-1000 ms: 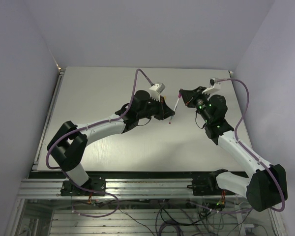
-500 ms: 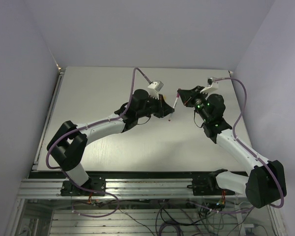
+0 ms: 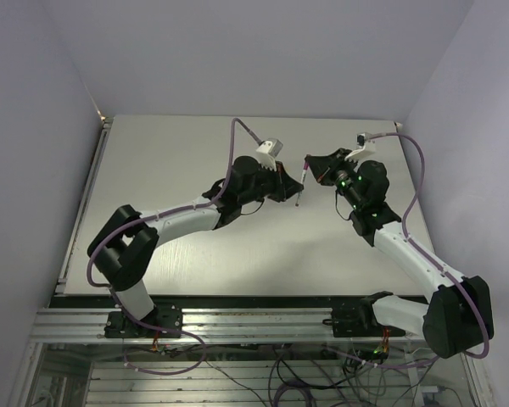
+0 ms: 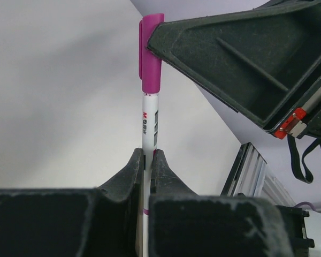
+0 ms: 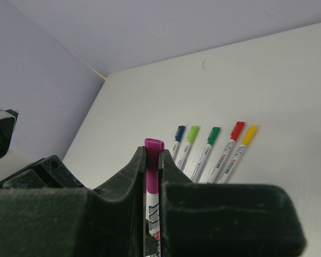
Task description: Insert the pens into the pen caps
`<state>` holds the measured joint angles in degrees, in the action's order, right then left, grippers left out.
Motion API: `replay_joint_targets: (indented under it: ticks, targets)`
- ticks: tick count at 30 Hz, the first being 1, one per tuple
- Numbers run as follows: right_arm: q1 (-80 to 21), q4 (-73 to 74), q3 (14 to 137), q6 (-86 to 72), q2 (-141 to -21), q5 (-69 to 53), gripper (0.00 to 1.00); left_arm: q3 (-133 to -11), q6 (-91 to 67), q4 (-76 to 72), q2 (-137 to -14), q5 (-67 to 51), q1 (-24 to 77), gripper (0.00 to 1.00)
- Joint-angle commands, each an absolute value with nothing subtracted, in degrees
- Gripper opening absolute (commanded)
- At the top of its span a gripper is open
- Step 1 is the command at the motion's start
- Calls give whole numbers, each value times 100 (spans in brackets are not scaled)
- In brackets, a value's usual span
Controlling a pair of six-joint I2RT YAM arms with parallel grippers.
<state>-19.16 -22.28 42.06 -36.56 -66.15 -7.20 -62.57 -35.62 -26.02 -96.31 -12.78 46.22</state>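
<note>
left arm [image 3: 178, 219] raised | left fingers [image 4: 125, 174] pinched | right arm [image 3: 407, 250] raised | right fingers [image 5: 129, 172] pinched | tips seemingly close

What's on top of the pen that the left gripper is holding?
A purple cap sits on its upper end, pinched by the right gripper. The left gripper clamps the pen below. The tip is hidden inside the cap.

**Left wrist view, centre:** the white pen [image 4: 149, 120], below its purple cap [image 4: 151, 59], bears red lettering along the barrel that begins "M" and "G". The remaining characters are unclear. A dark printed block sits beside the lettering.

**Right wrist view, centre right:** five pens [image 5: 206, 150] carry print too small to read.
</note>
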Motion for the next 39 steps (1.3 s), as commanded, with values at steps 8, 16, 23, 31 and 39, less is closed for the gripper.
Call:
replay_joint_targets:
  ticks: [8, 16, 23, 31, 39]
  targets:
    - [-1991, -608, 4400, -3120, -6735, -1089, 0, -6904, -3488, -3252, -9848, -807, 4387, 7]
    - [-2114, -151, 4350, -2990, -6905, -1148, 0, -7155, -3301, -3338, -9837, -527, 4376, 7]
    - [-2343, -66, 4349, -3058, -7056, -1092, 0, -7251, -3274, -3428, -9811, -445, 4265, 7]
    - [-2364, -370, 4704, -3232, -7251, -698, 0, -6956, -3075, -3219, -9695, -472, 4236, 7]
    - [-2364, -1175, 4872, -3570, -7157, -281, 27, -6318, -2839, -2724, -9561, -385, 4240, 7]
